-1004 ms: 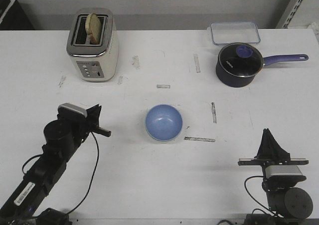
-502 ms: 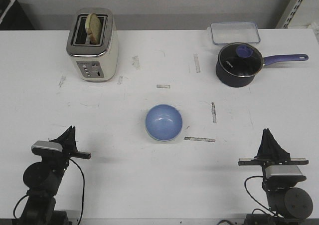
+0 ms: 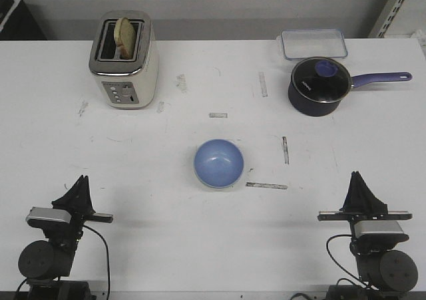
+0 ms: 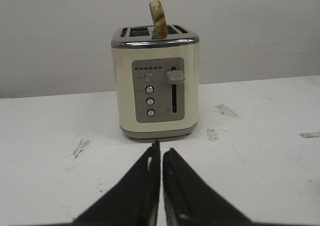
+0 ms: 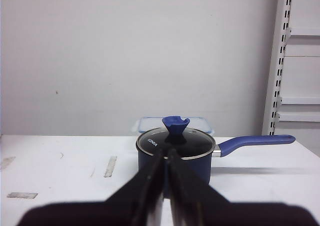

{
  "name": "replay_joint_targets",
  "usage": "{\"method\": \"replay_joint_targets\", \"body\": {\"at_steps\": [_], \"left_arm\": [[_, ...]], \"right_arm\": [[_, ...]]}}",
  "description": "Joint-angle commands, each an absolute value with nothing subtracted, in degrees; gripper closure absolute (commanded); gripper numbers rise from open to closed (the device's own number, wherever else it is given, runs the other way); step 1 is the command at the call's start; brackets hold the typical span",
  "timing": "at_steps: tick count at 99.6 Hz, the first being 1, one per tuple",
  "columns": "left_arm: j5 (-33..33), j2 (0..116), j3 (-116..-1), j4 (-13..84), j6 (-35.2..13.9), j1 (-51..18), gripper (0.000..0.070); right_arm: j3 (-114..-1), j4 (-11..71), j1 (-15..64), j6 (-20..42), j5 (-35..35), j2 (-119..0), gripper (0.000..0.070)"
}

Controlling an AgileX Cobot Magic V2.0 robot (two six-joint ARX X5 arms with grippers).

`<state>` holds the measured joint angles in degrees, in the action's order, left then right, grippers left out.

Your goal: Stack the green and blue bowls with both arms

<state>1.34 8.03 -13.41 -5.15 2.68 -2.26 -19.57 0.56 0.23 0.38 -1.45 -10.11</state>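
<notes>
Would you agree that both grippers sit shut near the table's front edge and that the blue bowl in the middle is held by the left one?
Not quite: the blue bowl sits free on the table, held by neither. The front view shows the left gripper and right gripper shut, far from it.

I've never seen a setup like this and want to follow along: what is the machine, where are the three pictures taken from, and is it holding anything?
It is a two-armed robot at a white table. The front view looks forward over the table; the other two come from cameras on each wrist. The left gripper and right gripper are both shut and hold nothing. A blue bowl sits mid-table; a thin pale green rim shows beneath it. At the far side stand a toaster, a saucepan and a clear container.
</notes>
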Motion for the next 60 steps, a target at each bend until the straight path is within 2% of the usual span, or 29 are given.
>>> {"method": "replay_joint_targets", "body": {"at_steps": [1, 30, 60], "left_arm": [[1.3, 7.8, -13.6, -5.7, 3.4, -2.3, 0.0699], [0.7, 7.1, -12.5, -6.1, 3.7, -2.3, 0.0699], [-2.0, 1.2, -7.2, -5.9, 3.6, -2.3, 0.0699]], "right_arm": [[-19.9, -0.2, 0.2, 0.2, -1.5, -10.1, 0.0700], [-19.9, -0.2, 0.2, 0.2, -1.5, -10.1, 0.0700], [-19.9, -0.2, 0.2, 0.2, -1.5, -10.1, 0.0700]]}}
